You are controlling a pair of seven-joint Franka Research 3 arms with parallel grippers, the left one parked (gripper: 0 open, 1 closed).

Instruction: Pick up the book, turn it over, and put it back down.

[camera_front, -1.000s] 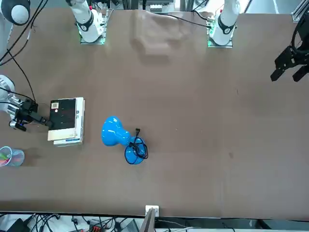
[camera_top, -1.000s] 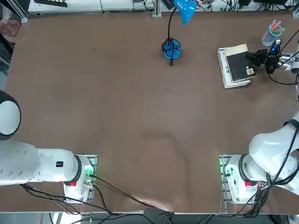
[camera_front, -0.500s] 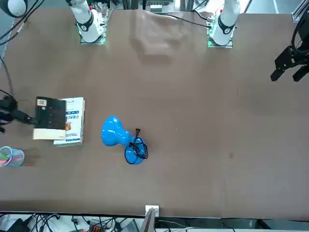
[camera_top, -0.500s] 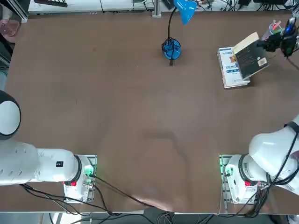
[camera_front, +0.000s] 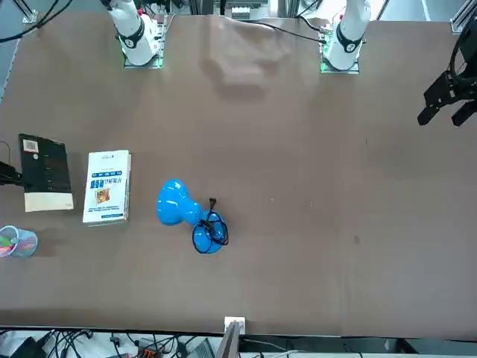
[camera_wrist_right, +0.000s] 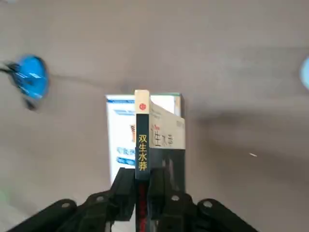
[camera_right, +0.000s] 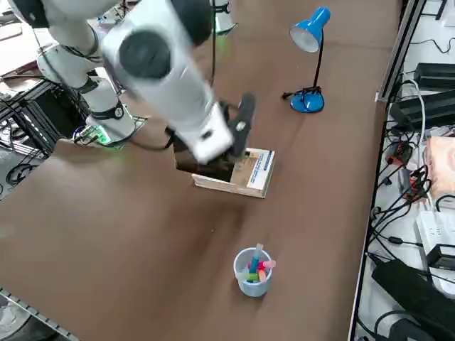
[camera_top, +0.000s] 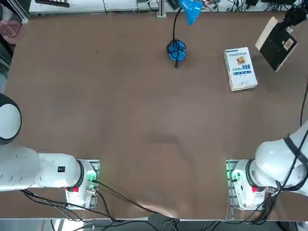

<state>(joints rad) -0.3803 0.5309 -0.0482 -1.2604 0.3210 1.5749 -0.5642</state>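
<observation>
Right pincer (camera_wrist_right: 143, 186) is clamped on the book (camera_wrist_right: 143, 137), holding it spine-up, clear of the bench (camera_top: 144, 106). White book (camera_wrist_right: 119, 140) lies flat on the bench directly below the pincer; blue lamp (camera_top: 179, 29) stands well off to one side.

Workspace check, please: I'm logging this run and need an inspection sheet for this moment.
Surface: brown table, bare in the middle.
Job's things: small black book lifted clear of the table, barcode face visible.
Clutter: white book, blue desk lamp, cup of pens.
Grippers: right gripper shut on the small black book's edge.
Cables: lamp cord; wires at arm bases.
Surroundings: cables, boxes beyond the table edge.
</observation>
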